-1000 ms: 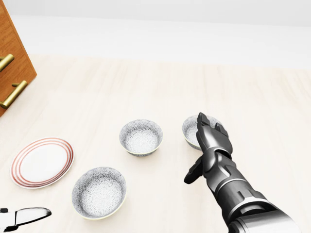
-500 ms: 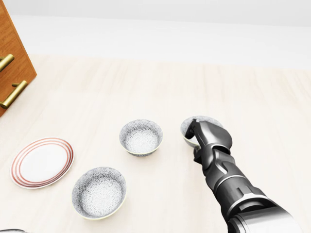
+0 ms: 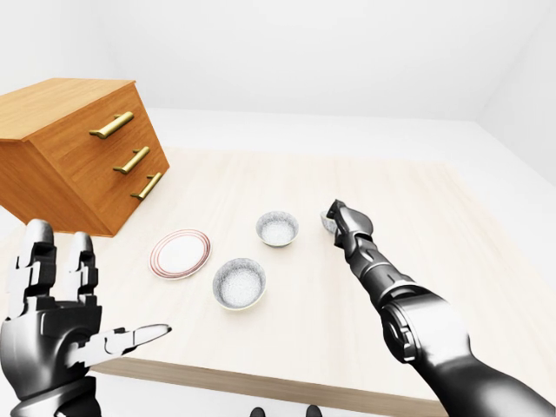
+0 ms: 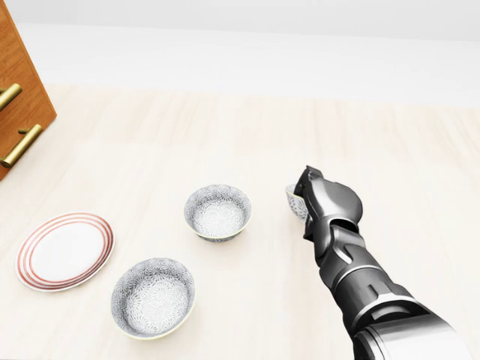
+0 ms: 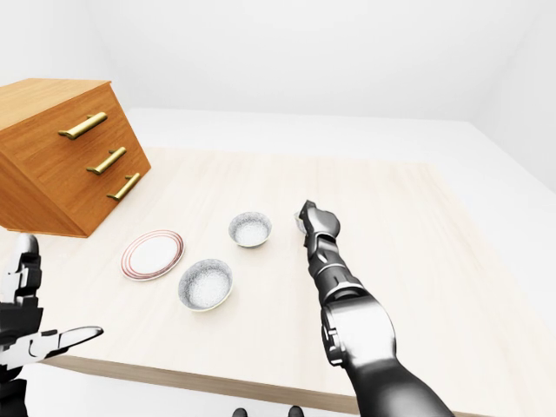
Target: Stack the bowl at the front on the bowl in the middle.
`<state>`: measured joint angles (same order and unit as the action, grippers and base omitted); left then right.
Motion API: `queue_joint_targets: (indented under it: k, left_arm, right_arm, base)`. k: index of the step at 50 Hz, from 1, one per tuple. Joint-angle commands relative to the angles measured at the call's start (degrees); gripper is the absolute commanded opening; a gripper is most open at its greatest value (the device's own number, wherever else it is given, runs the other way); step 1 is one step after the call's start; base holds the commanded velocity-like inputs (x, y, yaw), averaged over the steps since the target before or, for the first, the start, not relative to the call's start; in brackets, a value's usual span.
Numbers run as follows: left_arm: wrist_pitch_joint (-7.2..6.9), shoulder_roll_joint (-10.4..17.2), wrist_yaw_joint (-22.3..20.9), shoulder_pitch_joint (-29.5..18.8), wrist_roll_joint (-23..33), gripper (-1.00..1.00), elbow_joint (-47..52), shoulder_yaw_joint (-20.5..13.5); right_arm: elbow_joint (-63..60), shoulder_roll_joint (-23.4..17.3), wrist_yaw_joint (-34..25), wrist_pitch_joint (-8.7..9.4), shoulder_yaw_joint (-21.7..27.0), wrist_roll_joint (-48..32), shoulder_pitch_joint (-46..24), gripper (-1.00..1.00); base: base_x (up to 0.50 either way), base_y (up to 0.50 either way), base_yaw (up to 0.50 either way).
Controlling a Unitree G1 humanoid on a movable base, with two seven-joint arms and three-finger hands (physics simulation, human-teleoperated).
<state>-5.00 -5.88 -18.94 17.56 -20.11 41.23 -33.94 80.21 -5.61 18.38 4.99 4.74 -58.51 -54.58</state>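
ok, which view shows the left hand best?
Left-eye view: the left hand shows nearly whole at bottom left, fingers spread open. The right-eye view cuts it off at its left edge; the head view shows none of it.

Right robot hand (image 4: 328, 204) curls over the rightmost bowl (image 4: 292, 199) in the head view. Only a sliver of patterned rim shows at the hand's left. The fingertips lie out of sight, so whether they close on the rim cannot be told. In both eye views the bowl is too small to settle it.

The drawer chest (image 4: 19, 90) is cut by the head view's left edge, and the upper of its two brass handles (image 4: 22, 145) runs off that edge. The left robot hand (image 3: 54, 323) is cropped below the wrist by the left-eye view's bottom edge and sliced by the right-eye view's left edge. Two dark shapes (image 3: 261, 413) at the left-eye view's bottom edge are cropped too closely to identify.
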Motion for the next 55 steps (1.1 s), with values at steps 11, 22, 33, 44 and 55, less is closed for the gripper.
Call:
queue_joint_targets:
  k: [11,22,33,44,55]
  left_arm:
    - [0.0,-0.9,-1.0,0.3,-0.9,1.0,0.9,-1.4]
    - [0.0,-0.1,0.1,-0.7,0.1,1.0,-1.2,0.4]
    - [0.0,1.1,2.1,-1.5,1.2,1.0,-1.9,3.4]
    - [0.0,1.8,3.1,-2.1,1.7,1.0,-2.4,4.7]
    - [0.0,5.2,7.3,-7.4,5.9,1.0,-9.7,10.0]
  right_arm:
    - [-0.1,-0.9,1.9,0.01,0.2,-5.4,-0.9,-1.0]
    - [-0.5,-2.9,6.4,0.01,-1.1,-4.3,-3.4,-1.0]
    - [-1.1,-4.1,11.6,-8.09,-4.0,-4.2,-3.7,-1.0]
    - [-2.1,-2.2,11.6,-9.99,-8.3,-9.1,-3.8,-1.0]
    - [-3.7,-0.5,11.6,-9.99,-10.9,-11.8,-3.1,-1.0]
  base:
    - [0.0,0.0,0.0]
    - [0.0,0.0,0.0]
    - [0.0,0.0,0.0]
    - [0.0,0.0,0.0]
    - [0.0,0.0,0.0]
